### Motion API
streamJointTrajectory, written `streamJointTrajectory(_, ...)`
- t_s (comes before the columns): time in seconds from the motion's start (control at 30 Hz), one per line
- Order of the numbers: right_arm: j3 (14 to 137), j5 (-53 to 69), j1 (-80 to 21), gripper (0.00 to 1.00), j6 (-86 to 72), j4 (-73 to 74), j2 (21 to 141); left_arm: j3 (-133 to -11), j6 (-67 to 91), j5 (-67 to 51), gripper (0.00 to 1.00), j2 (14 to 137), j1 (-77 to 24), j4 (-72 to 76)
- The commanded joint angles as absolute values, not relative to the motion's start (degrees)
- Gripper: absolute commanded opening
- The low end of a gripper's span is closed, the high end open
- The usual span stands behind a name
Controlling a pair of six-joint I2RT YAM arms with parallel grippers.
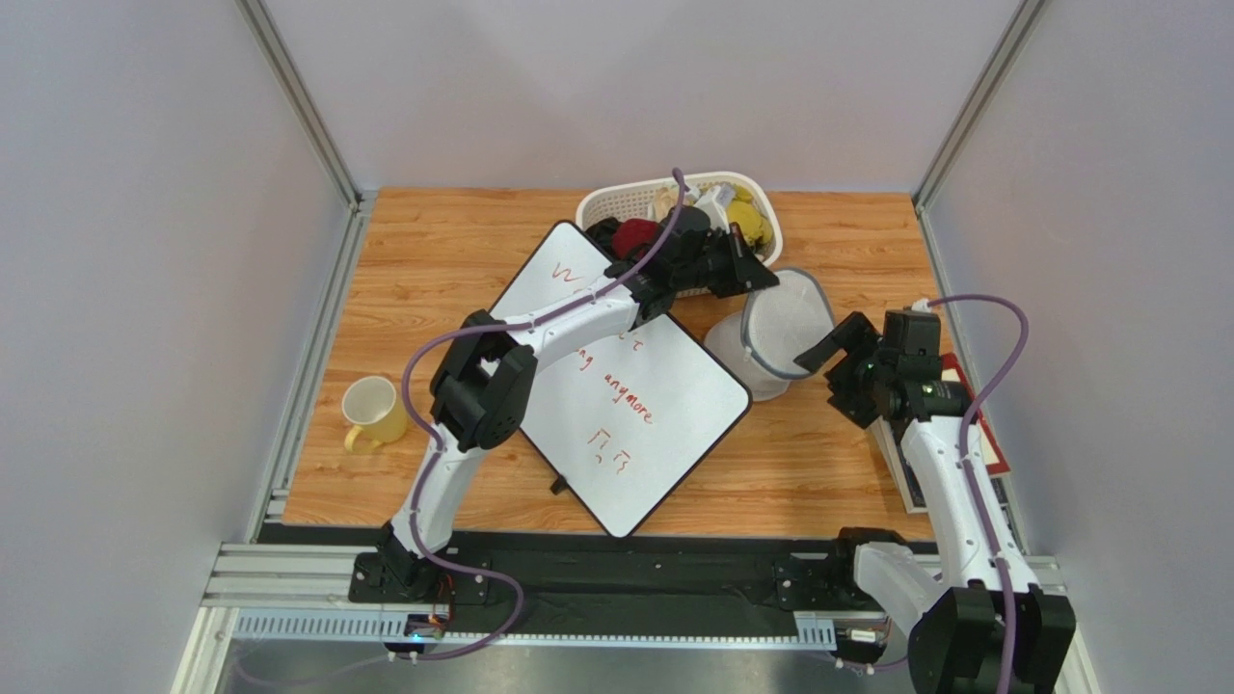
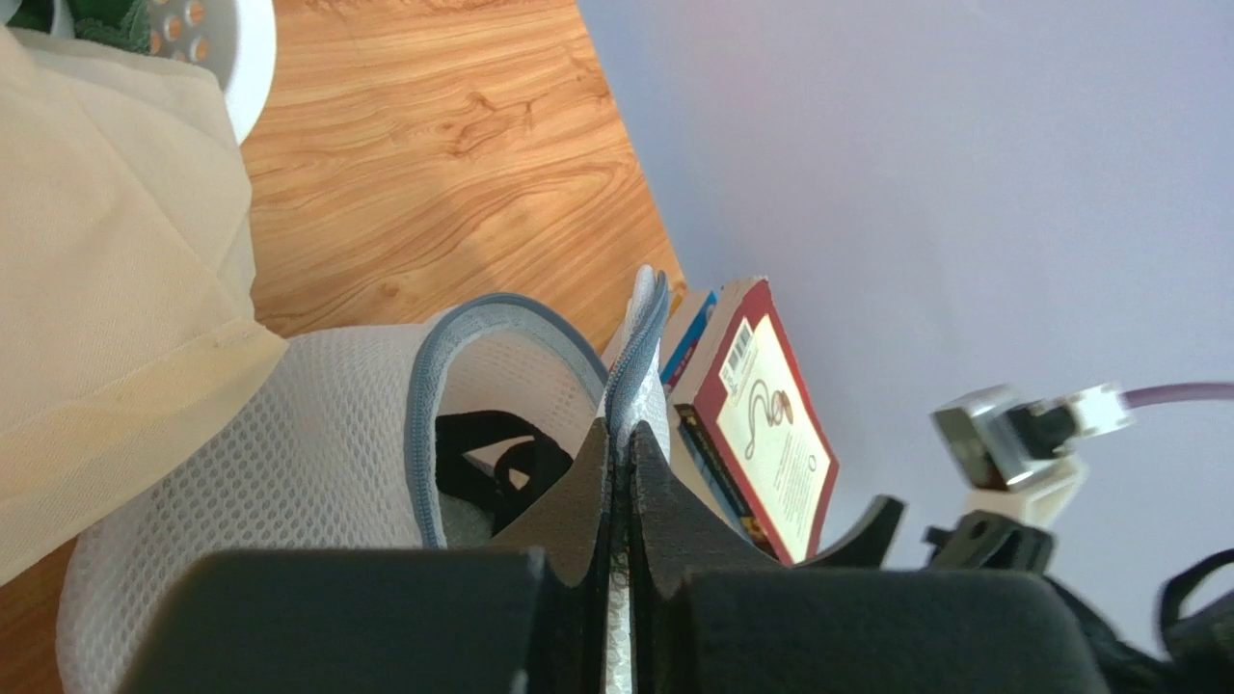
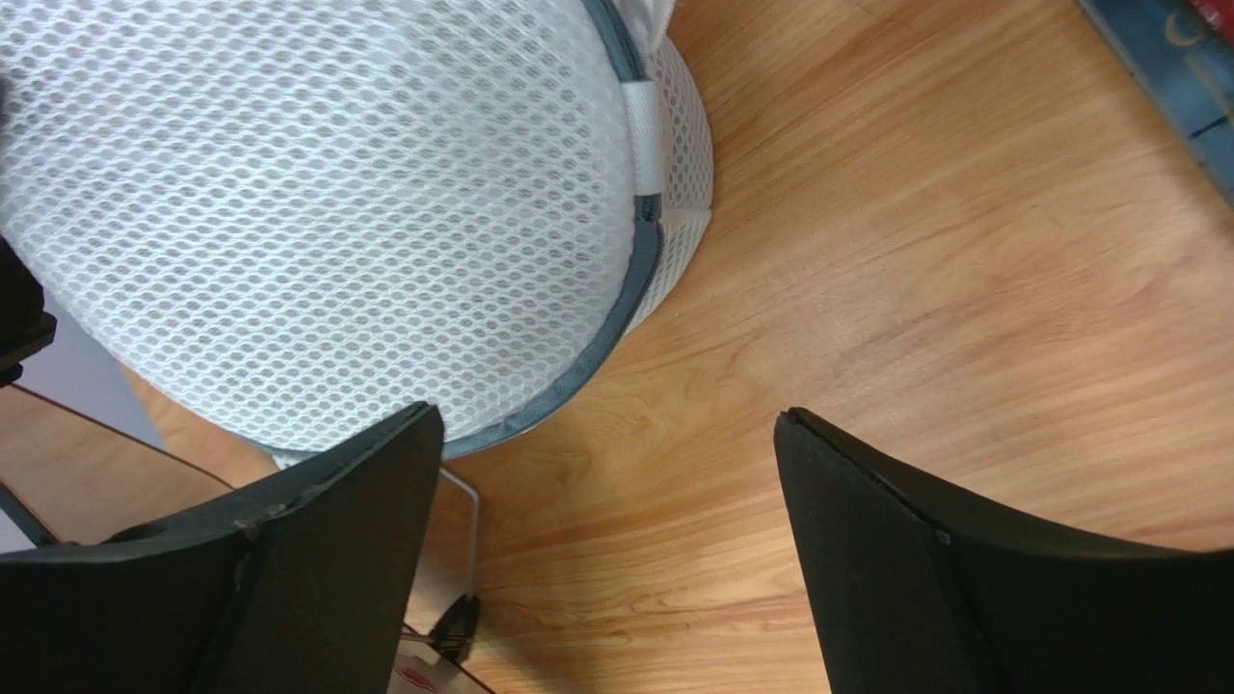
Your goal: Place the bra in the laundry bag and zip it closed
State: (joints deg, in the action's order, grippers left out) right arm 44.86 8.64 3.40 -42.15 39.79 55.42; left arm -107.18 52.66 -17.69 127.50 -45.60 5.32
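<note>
The laundry bag [image 1: 775,340] is a white mesh pouch with a grey zipper band, lying on the wooden table right of the whiteboard. In the left wrist view the bag [image 2: 290,477] gapes open, and the bra [image 2: 500,463] shows inside as black straps and dark padding. My left gripper [image 1: 753,272] [image 2: 627,434] is shut on the bag's zipper rim flap and holds it up. My right gripper [image 1: 829,350] [image 3: 609,434] is open and empty, just right of the bag [image 3: 319,217], above bare wood.
A white slotted basket [image 1: 616,200] with yellow and dark red garments stands at the back. A whiteboard [image 1: 623,391] lies mid-table, a yellow mug [image 1: 374,411] at the left, and books [image 1: 989,446] [image 2: 761,420] by the right wall. A cream cloth [image 2: 102,289] hangs beside the bag.
</note>
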Motion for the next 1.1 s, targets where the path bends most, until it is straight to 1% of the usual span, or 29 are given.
streamJointTrajectory(0.0,36.7,16.2,6.1,0.93,-49.6,23.5,50.7,-107.7,59.3,-15.4,0.0,124.2,-45.7,4.1)
streamJointTrajectory(0.03,35.1,17.5,6.5,0.95,-50.7,21.5,49.4,-107.6,60.3,-15.6,0.0,124.1,-45.7,4.0)
streamJointTrajectory(0.17,28.8,21.7,8.4,0.97,-54.8,11.2,48.7,-105.7,62.7,-16.1,0.0,123.3,-45.8,3.5)
streamJointTrajectory(0.23,27.2,24.0,8.6,0.97,-55.8,8.4,49.3,-105.1,63.3,-16.2,0.0,122.8,-45.8,3.7)
streamJointTrajectory(0.57,23.1,25.1,8.8,0.96,-58.0,3.9,48.3,-102.5,65.5,-16.1,0.0,120.8,-46.2,3.4)
streamJointTrajectory(0.7,21.9,25.5,9.4,0.91,-59.9,1.2,48.9,-102.5,66.7,-16.9,0.0,121.5,-46.7,3.6)
streamJointTrajectory(0.77,20.9,26.4,9.4,0.85,-61.2,0.5,49.5,-103.3,66.5,-16.7,0.0,122.0,-47.0,3.7)
streamJointTrajectory(0.8,20.7,27.2,9.4,0.79,-62.7,-2.2,50.3,-103.8,66.5,-16.7,0.0,122.2,-47.2,2.9)
streamJointTrajectory(0.83,20.7,27.5,9.4,0.76,-62.9,-3.6,50.7,-105.1,66.5,-16.8,0.0,122.9,-47.3,2.5)
streamJointTrajectory(0.87,21.1,27.9,9.4,0.73,-62.9,-3.6,51.5,-105.7,66.5,-17.0,0.0,123.2,-47.3,2.3)
streamJointTrajectory(0.9,21.5,28.1,9.4,0.67,-62.7,-3.0,51.7,-106.3,66.3,-17.3,0.0,123.6,-47.4,1.6)
streamJointTrajectory(0.93,21.7,28.1,9.5,0.65,-62.5,-2.7,51.8,-107.8,65.5,-17.5,0.0,124.3,-47.3,1.0)
streamJointTrajectory(0.97,22.0,28.4,10.0,0.6,-62.3,-2.6,52.1,-108.8,64.3,-17.8,0.0,124.6,-47.3,-1.9)
streamJointTrajectory(1.03,23.2,29.4,11.4,0.44,-61.2,-1.9,52.4,-112.2,60.4,-17.6,0.0,125.6,-47.3,-6.2)
streamJointTrajectory(1.07,23.9,29.5,11.9,0.24,-60.6,-1.2,53.1,-112.9,59.4,-17.5,0.0,125.9,-47.3,-8.7)
